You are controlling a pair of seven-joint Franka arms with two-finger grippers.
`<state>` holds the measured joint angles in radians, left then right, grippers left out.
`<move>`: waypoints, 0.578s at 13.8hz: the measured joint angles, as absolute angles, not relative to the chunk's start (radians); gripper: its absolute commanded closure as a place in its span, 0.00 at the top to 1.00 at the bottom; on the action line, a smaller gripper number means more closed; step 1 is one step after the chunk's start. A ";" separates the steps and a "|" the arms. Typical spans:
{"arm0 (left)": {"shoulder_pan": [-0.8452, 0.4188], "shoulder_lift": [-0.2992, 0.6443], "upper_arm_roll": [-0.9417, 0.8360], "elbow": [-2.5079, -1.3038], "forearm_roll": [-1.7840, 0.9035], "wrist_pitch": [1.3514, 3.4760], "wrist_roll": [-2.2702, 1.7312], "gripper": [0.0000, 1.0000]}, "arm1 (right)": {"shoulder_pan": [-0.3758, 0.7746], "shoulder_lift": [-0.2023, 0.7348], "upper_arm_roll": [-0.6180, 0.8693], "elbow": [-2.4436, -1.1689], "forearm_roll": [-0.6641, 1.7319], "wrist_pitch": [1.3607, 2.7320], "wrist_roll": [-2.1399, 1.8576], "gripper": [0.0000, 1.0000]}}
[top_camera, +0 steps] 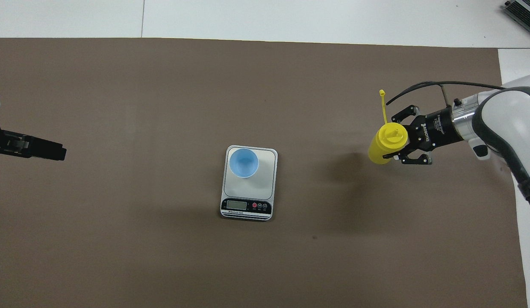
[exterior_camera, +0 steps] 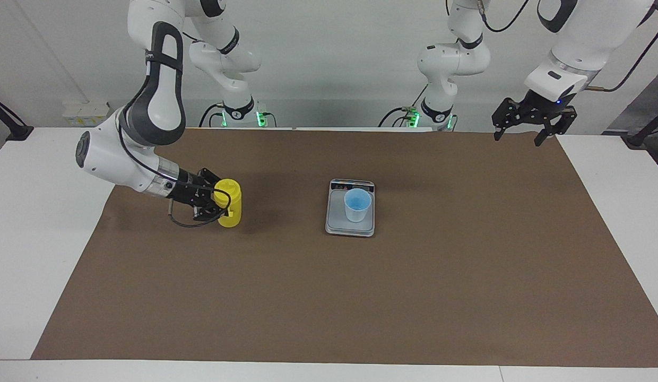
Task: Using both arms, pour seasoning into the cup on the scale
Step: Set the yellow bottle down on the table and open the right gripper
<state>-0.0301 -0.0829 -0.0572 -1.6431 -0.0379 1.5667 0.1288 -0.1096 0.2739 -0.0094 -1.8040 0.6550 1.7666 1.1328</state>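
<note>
The right claw (exterior_camera: 215, 204) pinches the seasoning (exterior_camera: 228, 203) upright toward the right arm's end of the bench (exterior_camera: 53, 212), well apart from the cup (exterior_camera: 357, 204) on the scale (exterior_camera: 350, 225). Set it down level before letting go. The left claw (exterior_camera: 528, 124) waits, spread.

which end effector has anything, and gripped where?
Right end effector holds the upright yellow bottle by its upper body, just under the cap. Left end effector is open and empty, waiting.
</note>
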 measured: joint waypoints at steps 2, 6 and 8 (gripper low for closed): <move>-0.030 -0.083 -0.057 -1.643 -0.038 1.567 0.129 1.00 | -0.143 0.283 -0.009 -1.842 0.691 1.766 1.034 0.00; -0.030 -0.083 -0.057 -1.643 -0.038 1.567 0.129 1.00 | -0.186 0.299 -0.009 -1.893 0.708 1.766 0.887 0.90; -0.030 -0.083 -0.057 -1.643 -0.038 1.567 0.129 1.00 | -0.186 0.299 -0.009 -1.914 0.709 1.774 0.832 1.00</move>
<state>-0.0301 -0.0829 -0.0572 -1.6431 -0.0379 1.5667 0.1288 -0.1858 0.2988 -0.0086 -1.9143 0.7085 1.7738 0.8317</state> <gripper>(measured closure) 0.000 0.419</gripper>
